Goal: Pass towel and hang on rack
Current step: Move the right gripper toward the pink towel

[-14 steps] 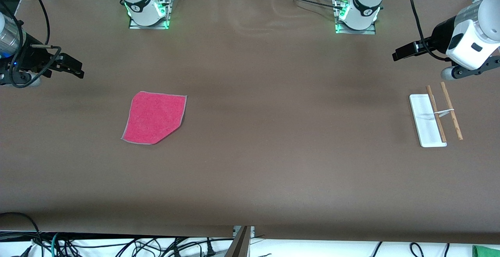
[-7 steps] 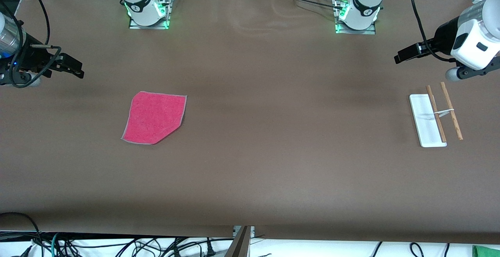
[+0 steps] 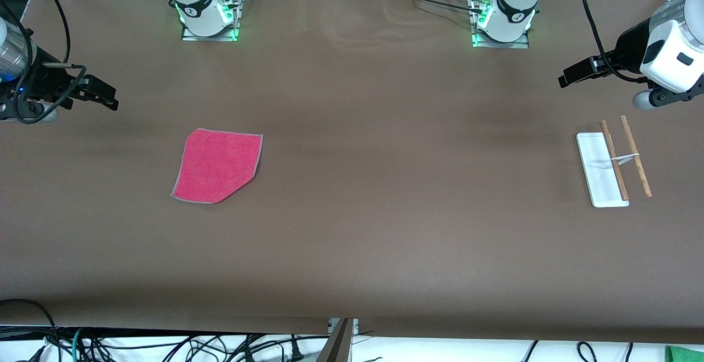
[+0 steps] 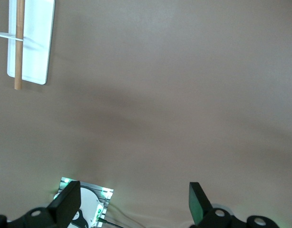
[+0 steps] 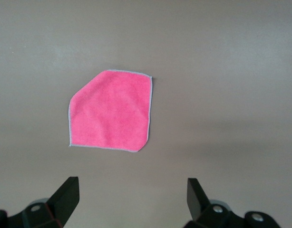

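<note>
The towel [image 3: 218, 165] lies flat on the table, pink-red face up with grey edging, toward the right arm's end; it also shows in the right wrist view [image 5: 111, 110]. The rack [image 3: 615, 163] stands toward the left arm's end, a white base with two brown rods; part of it shows in the left wrist view [image 4: 30, 42]. My right gripper [image 3: 108, 98] is open and empty, up in the air at the right arm's end, apart from the towel. My left gripper [image 3: 567, 77] is open and empty, up in the air near the rack.
The brown table [image 3: 385, 213] is bare between towel and rack. The two arm bases [image 3: 206, 10] [image 3: 503, 15] stand along the table's edge farthest from the front camera. Cables hang below the nearest edge [image 3: 165, 345].
My left gripper has risen a little and drifted toward the table's end. The right arm, the towel and the rack have not moved.
</note>
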